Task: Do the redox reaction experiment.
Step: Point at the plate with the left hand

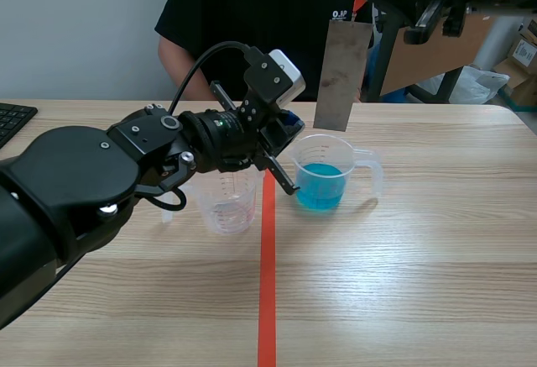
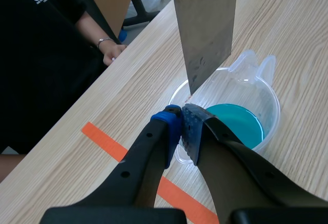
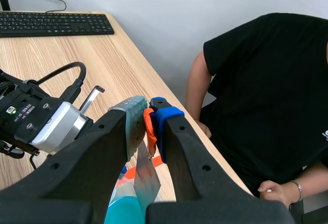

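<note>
Closest in, at the near left, the left arm stretches across the tabletop (image 1: 419, 258) to a clear beaker (image 1: 346, 155) just right of the orange tape line (image 1: 268, 275). Its end effector (image 2: 182, 126) is closed just above the left side of the beaker's rim. Blue liquid (image 1: 320, 184) fills the bottom of the beaker. The right end effector (image 3: 151, 119), raised at the far right, pinches an orange tab (image 3: 149, 124) from which a grey metal sheet (image 1: 341, 73) hangs upright. Its lower edge sits just above the beaker's mouth, clear of the liquid. A second clear beaker (image 1: 228, 203) stands left of the line, partly behind the left arm. A person (image 1: 252, 14) in black sits on the far side.
</note>
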`<state>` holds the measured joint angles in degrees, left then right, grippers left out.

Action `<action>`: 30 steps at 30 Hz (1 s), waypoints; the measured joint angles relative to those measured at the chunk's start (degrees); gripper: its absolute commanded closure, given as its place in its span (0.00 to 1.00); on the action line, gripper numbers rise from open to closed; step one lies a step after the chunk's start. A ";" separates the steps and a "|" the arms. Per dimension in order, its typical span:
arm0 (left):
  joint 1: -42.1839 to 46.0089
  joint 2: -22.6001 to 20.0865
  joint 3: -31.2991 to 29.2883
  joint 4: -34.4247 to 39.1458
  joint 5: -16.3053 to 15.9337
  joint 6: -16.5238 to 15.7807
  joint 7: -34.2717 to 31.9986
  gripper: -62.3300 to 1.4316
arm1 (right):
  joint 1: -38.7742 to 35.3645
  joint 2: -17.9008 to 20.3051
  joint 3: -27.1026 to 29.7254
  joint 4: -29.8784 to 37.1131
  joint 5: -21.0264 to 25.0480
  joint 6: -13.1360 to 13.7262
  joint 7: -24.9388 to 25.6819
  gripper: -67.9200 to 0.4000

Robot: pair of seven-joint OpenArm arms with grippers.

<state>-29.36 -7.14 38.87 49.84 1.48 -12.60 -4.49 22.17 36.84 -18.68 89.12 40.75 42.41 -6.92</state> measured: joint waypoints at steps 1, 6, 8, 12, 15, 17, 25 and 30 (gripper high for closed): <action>0.00 0.00 0.00 0.00 0.00 0.00 0.00 0.93 | 0.00 0.00 0.00 0.00 0.00 0.00 0.00 0.97; 0.00 0.00 0.00 0.00 0.00 0.00 0.00 0.93 | 0.00 0.00 0.00 0.00 0.00 0.00 -0.02 0.97; 0.00 0.00 0.00 0.00 0.00 0.00 0.00 0.93 | 0.00 0.00 0.00 0.00 0.00 0.00 -0.02 0.97; 0.00 0.00 0.00 0.00 0.00 0.00 0.00 0.93 | 0.00 0.00 0.00 0.00 0.00 0.00 -0.02 0.97; 0.00 0.00 0.00 0.00 0.00 0.00 0.00 0.93 | 0.00 0.00 0.00 0.00 0.00 0.00 -0.02 0.97; 0.00 0.00 0.00 0.00 0.00 0.00 -0.02 0.93 | 0.00 0.00 0.00 0.00 0.00 0.00 -0.02 0.97; 0.00 -0.02 0.00 0.00 0.00 0.00 -0.02 0.93 | 0.00 0.00 0.00 0.00 0.00 0.00 -0.02 0.97; 0.70 -2.03 0.00 1.38 -0.09 -0.04 -0.09 0.93 | 0.00 0.00 0.00 0.00 -0.02 0.00 -0.04 0.97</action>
<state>-28.67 -9.17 38.87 51.22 1.39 -12.64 -4.58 22.17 36.84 -18.68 89.12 40.73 42.41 -6.96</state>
